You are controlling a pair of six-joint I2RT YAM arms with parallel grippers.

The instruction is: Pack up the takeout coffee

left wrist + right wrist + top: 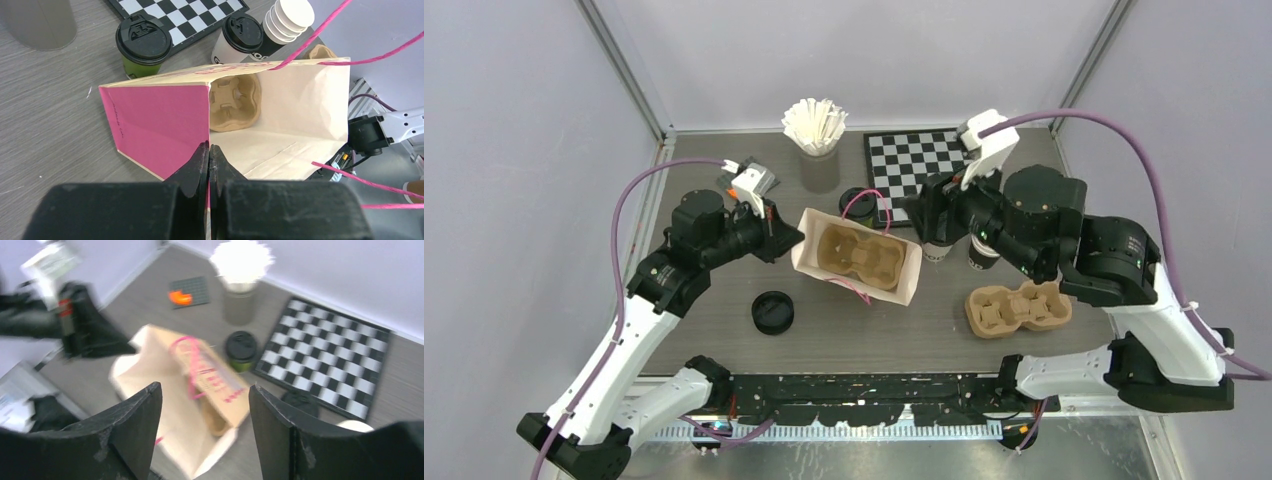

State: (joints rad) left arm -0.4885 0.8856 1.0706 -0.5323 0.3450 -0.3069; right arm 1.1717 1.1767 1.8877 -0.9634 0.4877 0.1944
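The takeout coffee [857, 201] [143, 44] [241, 349], an olive-green cup with a black lid, stands behind the cream paper bag [902, 278] [300, 105] [150, 360], next to the chessboard. The bag lies open with a brown pulp carrier [856, 254] [235, 100] inside. My left gripper [791, 239] [209, 148] is shut on the bag's left rim, at the pink side panel. To the right of the bag, my right gripper [922, 216] [205, 387] hovers open with nothing between its fingers; its view is blurred.
A white cup with a black lid [239, 42] and a stack of white cups [289, 16] stand right of the bag. A loose black lid [773, 312], a second carrier [1018, 308], the chessboard [914, 160] and a holder of stir sticks [816, 125] share the table.
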